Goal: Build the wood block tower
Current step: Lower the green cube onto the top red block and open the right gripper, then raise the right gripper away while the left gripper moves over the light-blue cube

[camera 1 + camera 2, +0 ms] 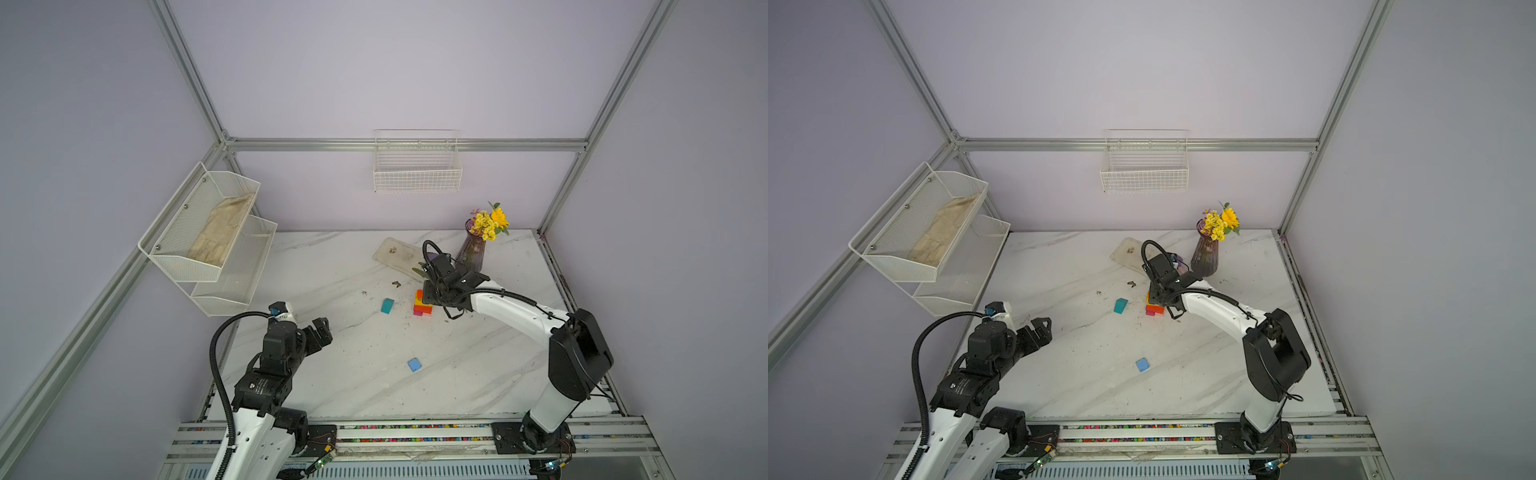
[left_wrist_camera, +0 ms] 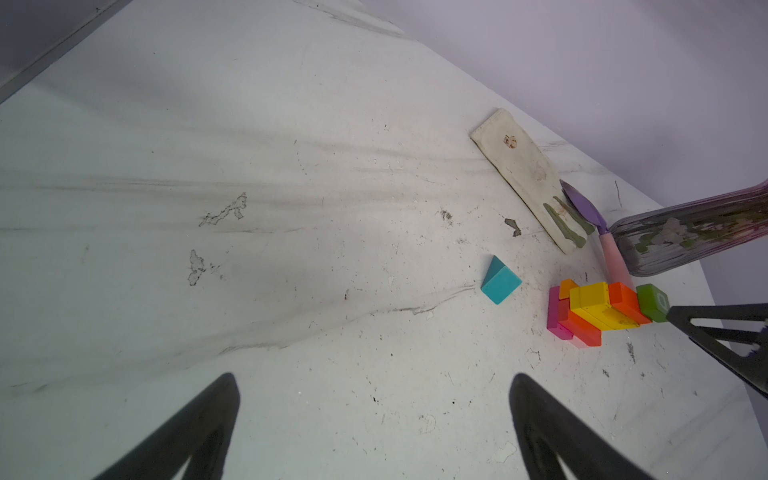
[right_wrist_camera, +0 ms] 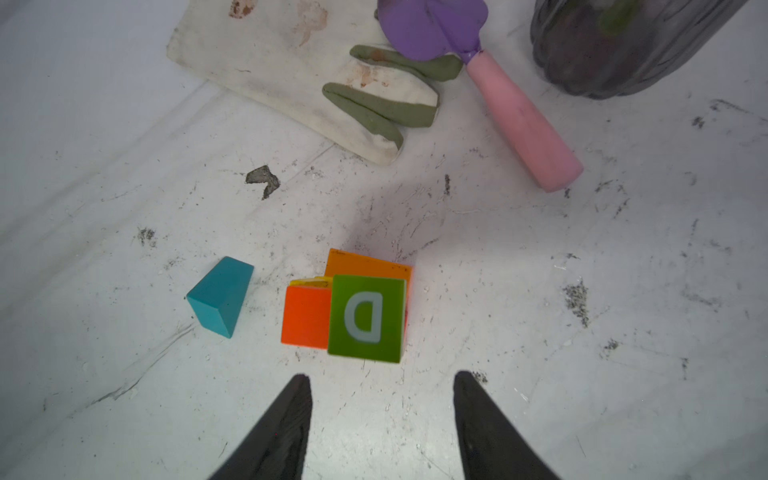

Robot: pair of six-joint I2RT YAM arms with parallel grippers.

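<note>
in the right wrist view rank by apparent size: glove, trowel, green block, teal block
glove
trowel
green block
teal block
The green block tops the tower, nearer the camera, so its lead over teal is unsure.

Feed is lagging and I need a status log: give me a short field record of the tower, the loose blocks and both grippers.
tower: multicoloured stack, standing near the trowel and the vase
top block: green block with a letter D, on the stack
loose blocks: teal block on the table left of the tower in both top views; blue block nearer the front edge
right gripper: open, above the green block, nothing between its fingers
left gripper: open, empty, off to the left
clutter: glove behind the tower
</note>
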